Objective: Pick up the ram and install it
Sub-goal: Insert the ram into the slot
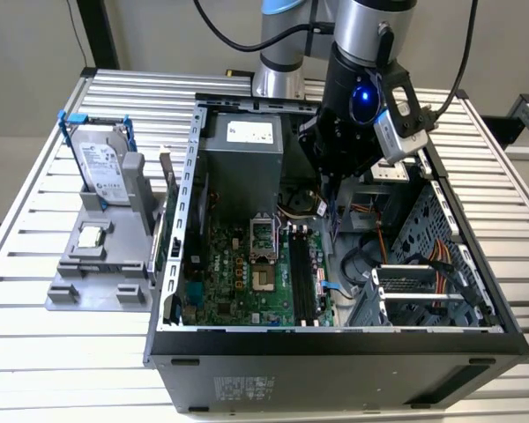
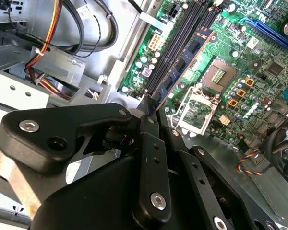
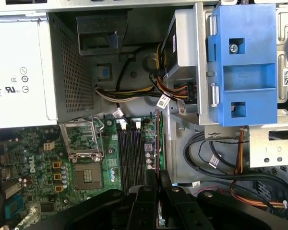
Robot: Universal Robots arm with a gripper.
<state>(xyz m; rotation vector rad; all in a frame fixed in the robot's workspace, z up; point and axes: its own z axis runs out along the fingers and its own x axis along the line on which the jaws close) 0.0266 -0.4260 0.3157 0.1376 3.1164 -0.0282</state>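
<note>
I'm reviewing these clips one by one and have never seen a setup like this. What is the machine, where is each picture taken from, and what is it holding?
The machine is a single robot arm ending in a gripper, a two-fingered clamp. One picture comes from a camera standing off the arm and looks down on a slatted metal table. On it lies an open computer case with its green motherboard exposed. At the exterior view's left, a grey stand holds a silver hard drive and a small processor chip. The other two pictures come from cameras on the arm's wrist, looking past its black fingers. The gripper is shut on the ram, a thin memory stick, held on edge just above the motherboard's long black slots.
</note>
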